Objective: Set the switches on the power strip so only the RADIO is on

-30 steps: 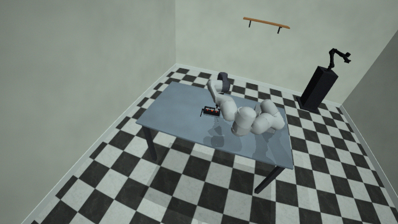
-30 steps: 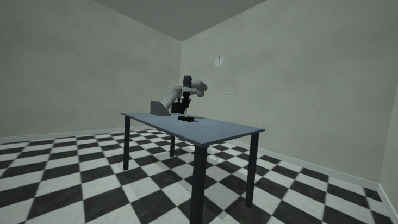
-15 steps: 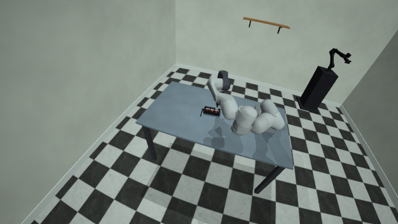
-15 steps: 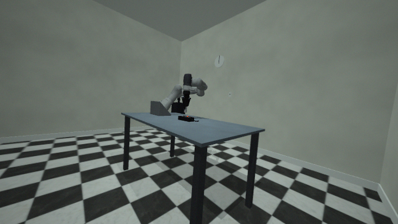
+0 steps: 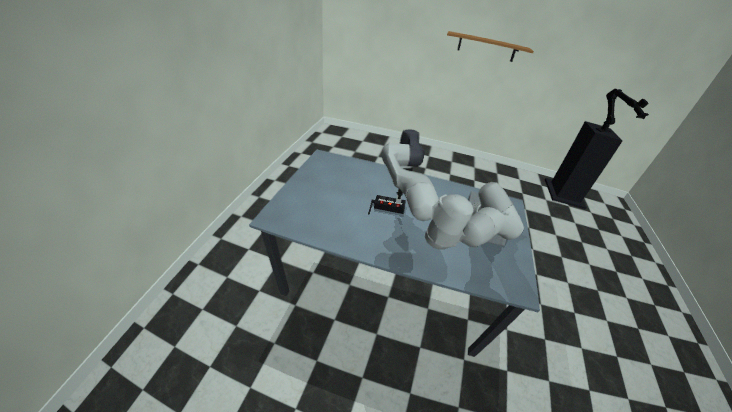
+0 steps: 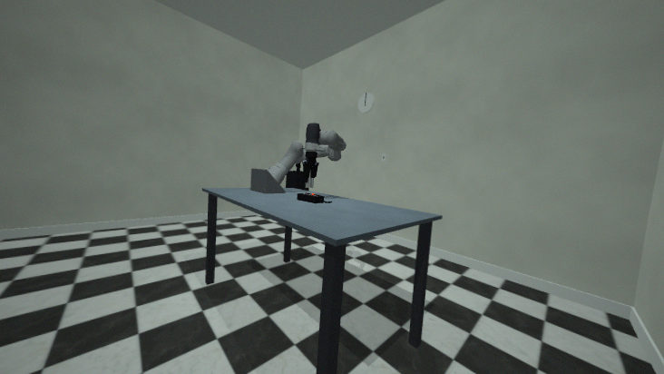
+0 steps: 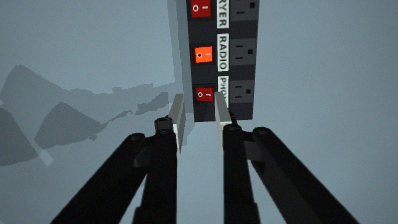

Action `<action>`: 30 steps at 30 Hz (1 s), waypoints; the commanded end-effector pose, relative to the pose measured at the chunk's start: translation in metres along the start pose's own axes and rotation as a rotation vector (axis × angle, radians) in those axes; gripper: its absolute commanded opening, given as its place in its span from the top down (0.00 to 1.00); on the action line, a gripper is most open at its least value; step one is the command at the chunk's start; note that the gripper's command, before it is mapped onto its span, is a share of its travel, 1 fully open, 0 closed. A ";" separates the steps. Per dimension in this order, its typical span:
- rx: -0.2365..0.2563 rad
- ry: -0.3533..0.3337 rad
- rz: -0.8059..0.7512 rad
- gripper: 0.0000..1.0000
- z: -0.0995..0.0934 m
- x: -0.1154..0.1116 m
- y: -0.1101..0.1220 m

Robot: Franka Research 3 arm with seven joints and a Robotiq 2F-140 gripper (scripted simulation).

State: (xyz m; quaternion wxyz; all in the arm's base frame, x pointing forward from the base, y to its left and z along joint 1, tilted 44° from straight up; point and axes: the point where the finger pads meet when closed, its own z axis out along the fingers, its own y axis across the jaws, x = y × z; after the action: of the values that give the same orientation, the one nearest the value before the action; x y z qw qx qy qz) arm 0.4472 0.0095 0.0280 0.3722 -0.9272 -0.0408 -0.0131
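Observation:
The black power strip (image 5: pixel 389 206) (image 6: pixel 310 198) (image 7: pixel 242 75) lies flat on the grey table (image 5: pixel 317 204) (image 6: pixel 371 218) (image 7: pixel 325 125), the right way up. In the wrist view the RADIO switch (image 7: pixel 203 54) glows bright orange. The PHONE switch (image 7: pixel 204 94) below it and the switch (image 7: pixel 200 8) above it are dark red. My gripper (image 7: pixel 199 105) (image 5: pixel 399 194) (image 6: pixel 310 179) hangs a little above the strip's PHONE end. Its fingers stand slightly apart with nothing between them.
The arm's base and bulky links (image 5: pixel 461 214) sit on the table's right side. A grey wedge block (image 6: pixel 264 181) stands at the table's far end. A black pedestal with a small arm (image 5: pixel 583 163) stands on the floor by the wall.

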 end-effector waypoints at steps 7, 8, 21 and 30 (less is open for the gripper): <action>0.002 -0.001 0.002 0.00 -0.013 0.000 -0.001; 0.002 -0.001 0.002 0.00 -0.017 0.000 -0.001; 0.002 -0.001 0.002 0.00 -0.070 0.000 -0.001; 0.002 -0.001 0.002 0.00 -0.085 0.000 -0.001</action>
State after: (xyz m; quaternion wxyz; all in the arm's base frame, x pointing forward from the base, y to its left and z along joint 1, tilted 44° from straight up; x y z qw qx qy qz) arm 0.4505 -0.0501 0.0871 0.3694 -0.9281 -0.0419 -0.0182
